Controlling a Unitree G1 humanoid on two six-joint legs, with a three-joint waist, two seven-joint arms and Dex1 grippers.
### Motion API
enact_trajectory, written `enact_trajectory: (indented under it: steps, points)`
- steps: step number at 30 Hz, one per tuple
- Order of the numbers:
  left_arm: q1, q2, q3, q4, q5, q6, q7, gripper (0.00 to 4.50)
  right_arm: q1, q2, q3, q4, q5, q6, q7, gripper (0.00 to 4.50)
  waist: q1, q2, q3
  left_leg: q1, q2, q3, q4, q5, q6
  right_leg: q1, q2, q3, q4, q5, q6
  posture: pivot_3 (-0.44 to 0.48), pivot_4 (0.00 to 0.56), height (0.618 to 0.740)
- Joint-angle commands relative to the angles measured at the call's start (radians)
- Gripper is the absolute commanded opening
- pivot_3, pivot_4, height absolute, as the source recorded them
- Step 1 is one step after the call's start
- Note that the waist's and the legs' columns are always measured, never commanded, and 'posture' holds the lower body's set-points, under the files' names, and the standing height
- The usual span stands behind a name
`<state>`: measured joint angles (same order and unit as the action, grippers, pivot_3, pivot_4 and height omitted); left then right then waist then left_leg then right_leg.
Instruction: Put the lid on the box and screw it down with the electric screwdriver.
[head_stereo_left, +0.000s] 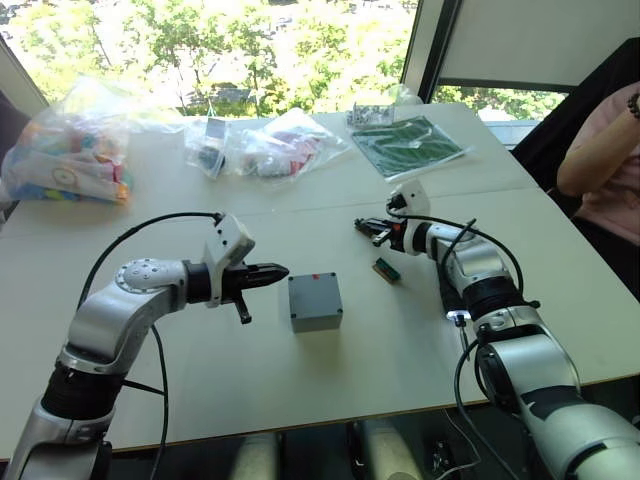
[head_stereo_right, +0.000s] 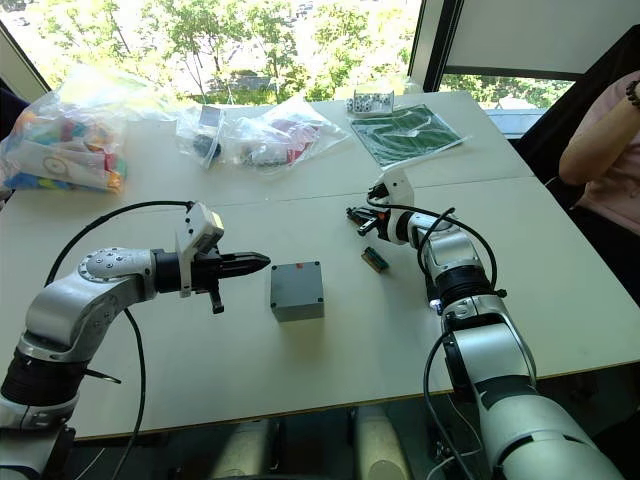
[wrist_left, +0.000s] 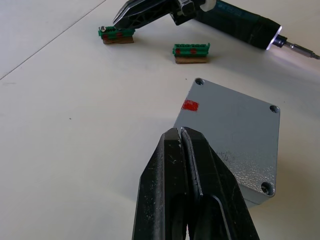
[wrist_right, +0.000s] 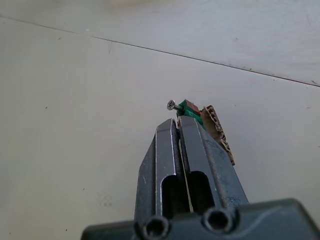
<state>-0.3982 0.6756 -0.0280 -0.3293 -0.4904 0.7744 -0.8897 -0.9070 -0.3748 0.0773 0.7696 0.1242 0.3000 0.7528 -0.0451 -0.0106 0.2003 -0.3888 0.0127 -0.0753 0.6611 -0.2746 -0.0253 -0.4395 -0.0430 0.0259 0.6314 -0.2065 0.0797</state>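
Note:
The grey box (head_stereo_left: 316, 318) stands mid-table with the flat grey lid (wrist_left: 235, 125) lying on top, screw holes showing at its corners and a small red mark by one edge. My left gripper (head_stereo_left: 275, 272) is shut and empty, its tips just left of the box and slightly above it. My right gripper (head_stereo_left: 366, 229) is shut, farther back and to the right, with its tips at a green connector (wrist_right: 192, 107). The electric screwdriver (wrist_left: 240, 25) runs along behind that gripper under the right forearm. Its tip light is on and its bit (wrist_left: 300, 50) points toward me.
A second green connector (head_stereo_left: 386, 269) lies between the box and the right arm. Clear bags of parts (head_stereo_left: 70, 150) (head_stereo_left: 285, 140) and a green board (head_stereo_left: 408, 145) sit at the table's far side. A person (head_stereo_left: 605, 170) sits at the right edge.

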Motion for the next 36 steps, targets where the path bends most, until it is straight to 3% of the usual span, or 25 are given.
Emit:
enact_trajectory:
  steps: [1,23,30,34,36]
  points:
    - [-0.007,-0.001,-0.009,-0.019,-0.001,-0.021,0.0,0.0,-0.029,-0.007,-0.042,-0.031,0.024,0.039,0.005,0.04,0.0,0.0,0.0,0.0,0.0,0.0,0.0,0.0,0.0,0.0,0.0,0.0,0.0,0.0,0.0,0.0,0.15,0.74]
    - [0.0,0.001,-0.02,-0.017,-0.005,-0.03,0.002,0.0,-0.079,-0.021,-0.121,-0.038,0.071,0.18,0.007,0.04,0.0,0.0,0.0,0.0,0.0,0.0,0.0,0.0,0.0,0.0,0.0,0.0,0.0,0.0,0.0,0.0,0.15,0.74]
    - [-0.001,0.012,0.002,-0.023,-0.023,-0.02,-0.006,0.0,-0.052,-0.052,-0.15,-0.21,0.124,0.22,0.04,0.04,0.0,0.001,0.0,0.0,0.0,0.0,0.0,0.0,0.0,0.0,0.0,0.0,0.0,0.0,0.0,0.0,0.15,0.74]
    - [0.004,0.022,0.003,-0.008,-0.02,-0.032,-0.017,0.0,0.03,-0.069,-0.075,-0.322,0.04,0.106,0.033,0.04,0.0,0.001,0.0,0.0,0.0,0.0,0.0,0.0,0.0,0.0,0.0,0.0,0.0,0.0,0.0,0.0,0.15,0.74]
    - [0.002,0.02,-0.003,-0.003,-0.02,-0.034,-0.016,0.0,0.065,-0.064,-0.05,-0.325,0.019,0.096,0.026,0.54,0.0,0.001,0.0,0.0,0.0,0.0,0.0,0.0,0.0,0.0,0.0,0.0,0.0,0.0,0.0,0.0,0.15,0.74]
